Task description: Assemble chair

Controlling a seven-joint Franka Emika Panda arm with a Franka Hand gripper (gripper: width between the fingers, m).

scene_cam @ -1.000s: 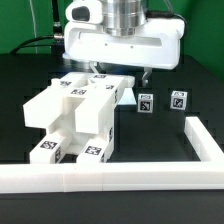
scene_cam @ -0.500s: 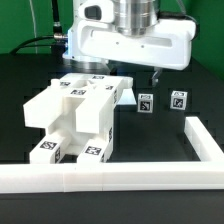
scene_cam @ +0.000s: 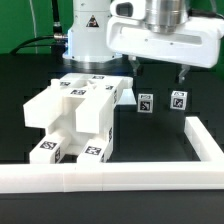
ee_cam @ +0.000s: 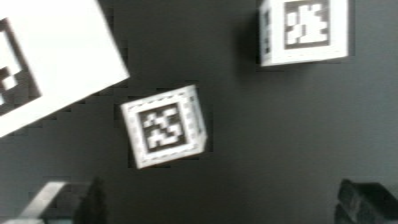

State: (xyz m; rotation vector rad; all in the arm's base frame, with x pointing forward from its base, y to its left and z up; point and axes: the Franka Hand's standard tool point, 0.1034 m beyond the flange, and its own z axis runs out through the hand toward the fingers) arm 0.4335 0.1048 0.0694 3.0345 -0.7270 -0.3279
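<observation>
The partly joined chair [scene_cam: 75,115], a cluster of glossy white blocky pieces with square tags, sits at the exterior view's left. To its right, two small white tagged blocks [scene_cam: 147,102] [scene_cam: 178,99] stand apart on the black table. My gripper [scene_cam: 158,70] hangs open above and just behind these two blocks, with nothing between its fingers. In the wrist view the same two blocks show as tagged squares [ee_cam: 166,126] [ee_cam: 306,30]. Both dark fingertips [ee_cam: 63,200] sit at that picture's edge, wide apart around bare table [ee_cam: 231,180]. A corner of a larger white tagged piece [ee_cam: 45,60] also shows there.
A long white L-shaped rail [scene_cam: 110,178] runs along the table's front and turns up the exterior view's right side [scene_cam: 205,140], close to the right small block. The arm's white base [scene_cam: 90,30] stands behind the chair pieces.
The gripper has moved steadily to the exterior view's right, from above the chair pieces' back edge to above the two small blocks. It stays open. No part has moved.
</observation>
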